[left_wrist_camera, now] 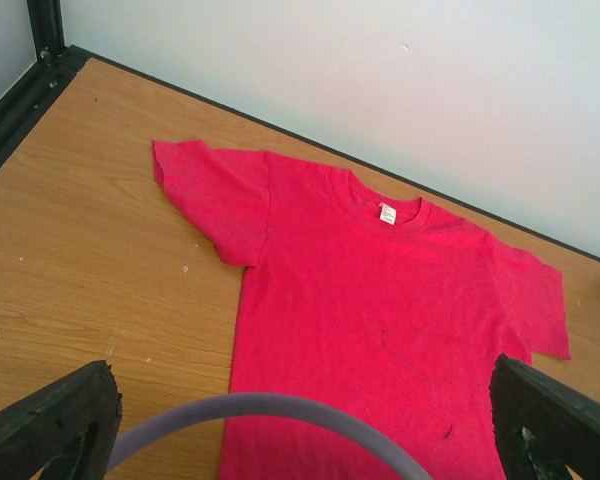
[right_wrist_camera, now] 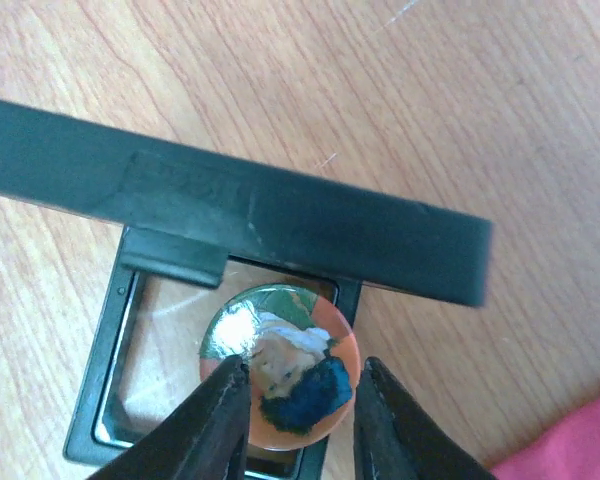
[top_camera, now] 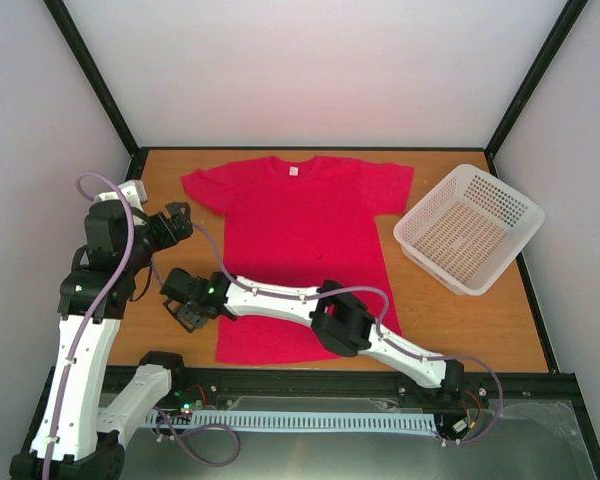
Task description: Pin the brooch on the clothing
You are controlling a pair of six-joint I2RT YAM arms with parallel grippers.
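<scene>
A small black frame-like case (right_wrist_camera: 98,400) lies open on the wooden desk (top_camera: 480,330), its dark lid (right_wrist_camera: 230,210) swung up across the right wrist view. Inside, on the clear base, lies the brooch (right_wrist_camera: 278,345): a round pin with an orange rim and a picture in blue, white and green. It sits towards the hinge end of the case.

The right claw (right_wrist_camera: 304,365) is low over the case, with one black finger at each side of the brooch's lower edge. The left one overlaps the rim and the right one is just beside it. I cannot tell if they pinch the pin or only bracket it.

In the top view the case is just off the lower left edge of the crimson T-shirt (top_camera: 300,230). The shirt is spread flat, with its white neck label (left_wrist_camera: 388,213) towards the far wall.

The left claw (top_camera: 177,221) hangs released above the desk's left side. Its fingers (left_wrist_camera: 55,425) are wide apart, with only a purple cable (left_wrist_camera: 270,405) arching between them.

A white perforated basket (top_camera: 430,258) stands tilted at the right, apart from the shirt's sleeve.
</scene>
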